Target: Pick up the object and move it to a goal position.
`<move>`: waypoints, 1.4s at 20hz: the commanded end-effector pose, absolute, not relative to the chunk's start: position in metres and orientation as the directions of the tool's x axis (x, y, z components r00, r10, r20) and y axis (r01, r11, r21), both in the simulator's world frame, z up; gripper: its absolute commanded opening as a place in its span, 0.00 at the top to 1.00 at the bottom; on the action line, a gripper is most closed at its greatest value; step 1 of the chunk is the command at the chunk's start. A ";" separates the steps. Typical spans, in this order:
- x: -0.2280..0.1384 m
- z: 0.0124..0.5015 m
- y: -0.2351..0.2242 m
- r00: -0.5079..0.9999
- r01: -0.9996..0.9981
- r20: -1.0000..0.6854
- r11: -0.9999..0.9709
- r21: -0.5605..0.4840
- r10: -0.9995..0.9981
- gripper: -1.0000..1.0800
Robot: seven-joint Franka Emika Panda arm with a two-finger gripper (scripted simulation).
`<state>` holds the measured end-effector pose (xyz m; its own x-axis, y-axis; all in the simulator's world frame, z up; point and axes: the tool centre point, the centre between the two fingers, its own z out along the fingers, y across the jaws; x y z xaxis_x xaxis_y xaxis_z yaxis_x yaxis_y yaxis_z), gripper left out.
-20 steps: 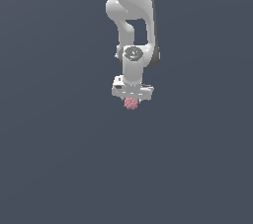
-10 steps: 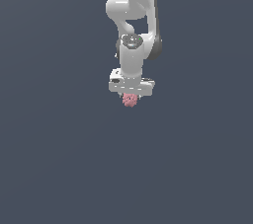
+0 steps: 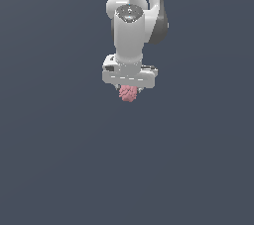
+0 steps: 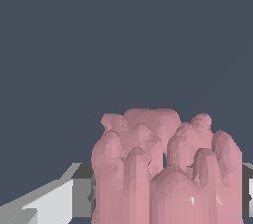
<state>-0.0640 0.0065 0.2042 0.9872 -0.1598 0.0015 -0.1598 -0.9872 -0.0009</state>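
- The tool is seen clenched on the object, which hangs just beneath the white hand, clear of the surface.
- The grip should be kept firm and the carry smooth; no goal marker is shown.

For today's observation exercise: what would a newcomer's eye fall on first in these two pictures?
First, the pink object, the only colour against the flat grey-blue backdrop, sitting directly under the white gripper just above the middle of the exterior view. Next, the bulky white arm descending from the top edge. In the wrist view, the object's bumpy lobes fill the foreground.
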 end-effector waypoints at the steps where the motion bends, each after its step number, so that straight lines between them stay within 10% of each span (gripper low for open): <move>1: -0.056 0.228 0.003 0.987 -0.160 0.001 -0.987 -0.001 -0.160 1.00; 28: 0.019 0.404 -0.020 0.987 -0.160 0.000 -0.987 0.000 -0.160 1.00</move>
<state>0.0171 -0.0199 0.4003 0.9871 -0.1599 0.0006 -0.1599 -0.9871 -0.0002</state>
